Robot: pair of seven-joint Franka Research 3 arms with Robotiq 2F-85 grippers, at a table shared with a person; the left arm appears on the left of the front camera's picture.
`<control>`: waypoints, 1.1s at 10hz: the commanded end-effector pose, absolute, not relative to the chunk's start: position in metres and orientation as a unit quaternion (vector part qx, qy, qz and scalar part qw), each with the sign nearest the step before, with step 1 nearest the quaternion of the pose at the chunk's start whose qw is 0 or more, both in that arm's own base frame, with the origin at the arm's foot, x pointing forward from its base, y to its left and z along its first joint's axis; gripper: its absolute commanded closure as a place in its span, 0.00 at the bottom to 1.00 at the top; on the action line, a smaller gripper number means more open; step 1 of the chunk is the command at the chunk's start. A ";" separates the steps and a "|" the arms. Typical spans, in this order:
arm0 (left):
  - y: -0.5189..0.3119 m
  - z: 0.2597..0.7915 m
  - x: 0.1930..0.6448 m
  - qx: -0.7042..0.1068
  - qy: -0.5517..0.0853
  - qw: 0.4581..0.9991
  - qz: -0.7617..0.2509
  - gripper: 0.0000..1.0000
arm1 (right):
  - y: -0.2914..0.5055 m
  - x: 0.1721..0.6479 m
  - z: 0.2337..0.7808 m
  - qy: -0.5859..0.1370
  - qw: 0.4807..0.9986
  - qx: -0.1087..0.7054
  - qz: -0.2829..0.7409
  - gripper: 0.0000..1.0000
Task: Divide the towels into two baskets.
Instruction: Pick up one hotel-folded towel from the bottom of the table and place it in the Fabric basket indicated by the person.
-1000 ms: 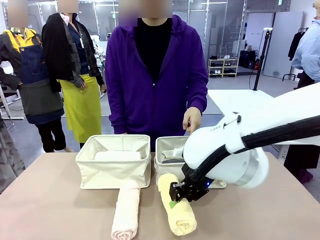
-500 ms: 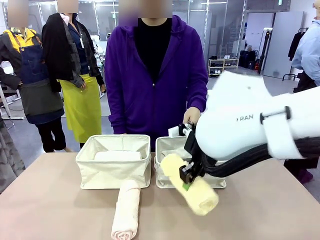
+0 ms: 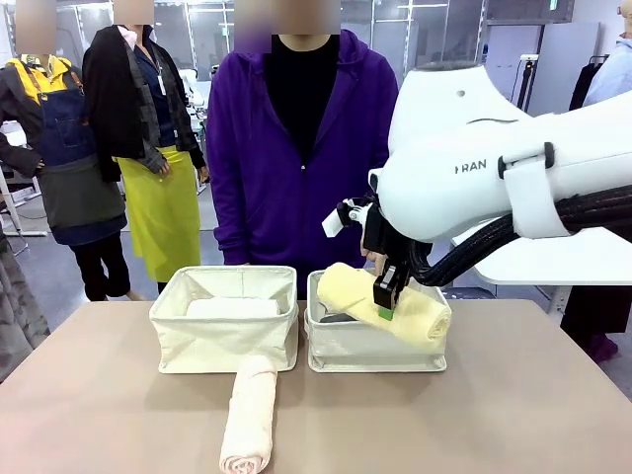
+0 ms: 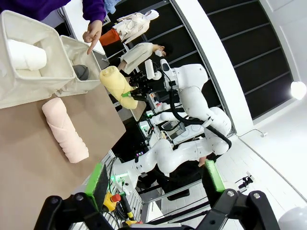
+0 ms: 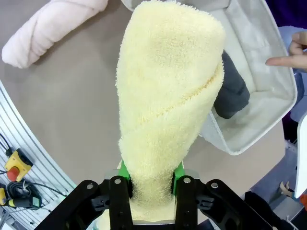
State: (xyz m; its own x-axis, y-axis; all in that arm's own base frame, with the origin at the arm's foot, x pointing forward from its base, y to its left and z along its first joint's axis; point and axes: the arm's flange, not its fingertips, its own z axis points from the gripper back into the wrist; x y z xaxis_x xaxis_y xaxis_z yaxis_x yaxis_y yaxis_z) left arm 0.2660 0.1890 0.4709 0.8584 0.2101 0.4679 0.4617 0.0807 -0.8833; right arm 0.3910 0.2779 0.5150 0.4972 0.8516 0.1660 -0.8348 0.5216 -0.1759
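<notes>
My right gripper (image 3: 385, 296) is shut on the pale yellow towel (image 3: 395, 308) and holds it tilted just above the right basket (image 3: 375, 351). In the right wrist view the yellow towel (image 5: 168, 105) rises between the green pads of my right gripper (image 5: 151, 179), with the dark grey towel (image 5: 232, 91) lying in the basket (image 5: 268, 110) beneath it. A white towel (image 3: 232, 308) rests in the left basket (image 3: 225, 341). On the table in front of that basket lies the pink-cream towel (image 3: 249, 415). My left gripper (image 4: 156, 177) stands open and holds nothing, well back from the table.
A person in a purple hoodie (image 3: 306, 148) stands at the far side of the table. Their hand (image 5: 288, 55) points over the right basket's far rim. Bare table (image 3: 494, 415) spreads in front of and beside the baskets.
My right gripper lifted the yellow towel off the table, then carried it up and away to hang over the right basket. The pink-cream towel stayed put.
</notes>
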 end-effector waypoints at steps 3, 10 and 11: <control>0.191 0.475 0.264 -0.678 -0.253 0.684 -0.091 0.00 | 0.278 0.374 0.522 -0.112 0.871 -0.042 0.476 0.64; 0.191 0.475 0.264 -0.678 -0.253 0.684 -0.091 0.00 | 0.273 0.514 0.512 -0.167 0.625 -0.129 0.752 0.64; 0.191 0.475 0.264 -0.678 -0.253 0.684 -0.091 0.00 | 0.274 0.528 0.494 -0.171 0.605 -0.119 0.768 0.64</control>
